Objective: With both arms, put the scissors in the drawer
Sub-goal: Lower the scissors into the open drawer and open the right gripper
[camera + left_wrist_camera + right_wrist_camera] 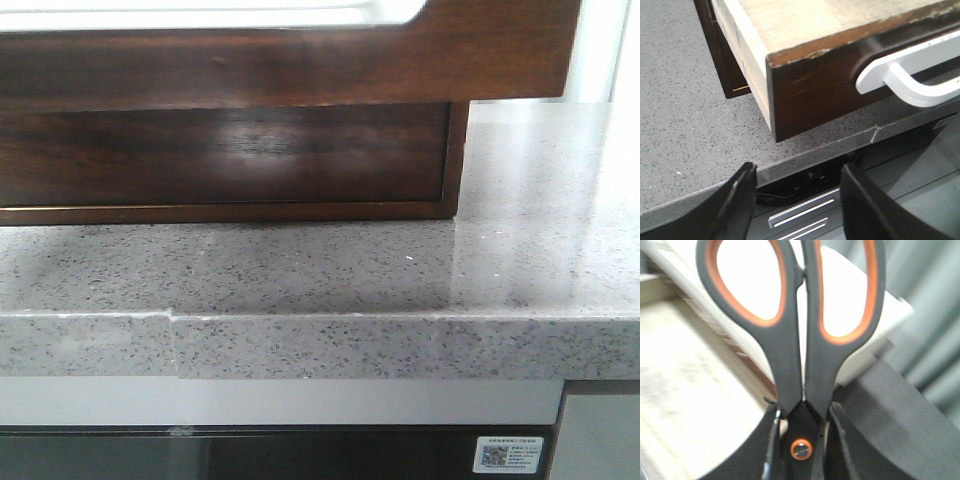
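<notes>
The drawer (300, 65) is a dark reddish-brown glossy front with a long round-ended white handle on its face, pulled out over the counter. In the left wrist view its front (810, 85) and pale wood inside (805, 20) show. The scissors (790, 340) have dark grey handles with orange lining. My right gripper (801, 440) is shut on them near the orange pivot, handles pointing away, above the drawer's pale floor (685, 390). My left gripper (800, 200) is open and empty, over the counter's front edge beside the drawer's corner. Neither gripper shows in the front view.
A grey speckled counter (330, 270) carries the dark wood cabinet (220, 150) under the pulled-out drawer. A white curved handle is fixed to the drawer's front. Below the counter edge are a dark panel and a metal strip (805, 210).
</notes>
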`<act>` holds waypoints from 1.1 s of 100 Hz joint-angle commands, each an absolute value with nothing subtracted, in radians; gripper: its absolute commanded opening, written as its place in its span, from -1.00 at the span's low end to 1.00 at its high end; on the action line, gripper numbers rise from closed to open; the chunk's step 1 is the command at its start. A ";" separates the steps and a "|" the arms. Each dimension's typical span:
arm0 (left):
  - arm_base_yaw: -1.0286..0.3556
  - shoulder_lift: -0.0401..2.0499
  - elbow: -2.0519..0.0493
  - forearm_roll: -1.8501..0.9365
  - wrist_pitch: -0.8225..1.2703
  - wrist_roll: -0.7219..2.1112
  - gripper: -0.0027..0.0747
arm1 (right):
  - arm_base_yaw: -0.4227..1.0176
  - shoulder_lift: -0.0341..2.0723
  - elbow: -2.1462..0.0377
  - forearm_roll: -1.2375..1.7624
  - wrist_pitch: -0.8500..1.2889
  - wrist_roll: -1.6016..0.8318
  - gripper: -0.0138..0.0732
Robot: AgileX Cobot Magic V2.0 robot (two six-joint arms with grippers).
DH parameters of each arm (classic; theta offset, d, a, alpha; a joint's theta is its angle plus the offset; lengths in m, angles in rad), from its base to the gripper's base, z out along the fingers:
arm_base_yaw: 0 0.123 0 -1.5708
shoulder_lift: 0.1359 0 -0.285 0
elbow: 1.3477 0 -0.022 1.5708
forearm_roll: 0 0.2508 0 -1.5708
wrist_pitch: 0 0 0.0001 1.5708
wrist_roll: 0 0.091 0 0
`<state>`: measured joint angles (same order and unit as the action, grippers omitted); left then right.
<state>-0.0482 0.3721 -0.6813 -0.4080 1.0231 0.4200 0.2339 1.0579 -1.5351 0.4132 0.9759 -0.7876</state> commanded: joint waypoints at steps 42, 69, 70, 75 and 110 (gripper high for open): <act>-0.056 0.381 -0.710 -0.436 0.963 0.409 -0.01 | 0.512 1.238 -1.565 0.470 0.937 -1.132 -0.70; -0.056 0.381 -0.710 -0.436 0.963 0.409 -0.01 | 0.623 1.367 -1.565 0.289 0.889 -1.156 -0.70; -0.056 0.381 -0.710 -0.436 0.963 0.409 -0.01 | 0.629 1.370 -1.565 0.283 0.886 -1.156 -0.70; -0.056 0.381 -0.710 -0.436 0.963 0.409 -0.01 | 0.647 1.393 -1.565 0.244 0.870 -1.151 -0.70; -0.056 0.381 -0.710 -0.436 0.963 0.409 -0.01 | 0.658 1.454 -1.565 0.131 0.822 -1.135 -0.69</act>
<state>-0.0482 0.3721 -0.6813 -0.4080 1.0231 0.4200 0.6574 1.4806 -1.5351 0.1519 0.8918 -1.1382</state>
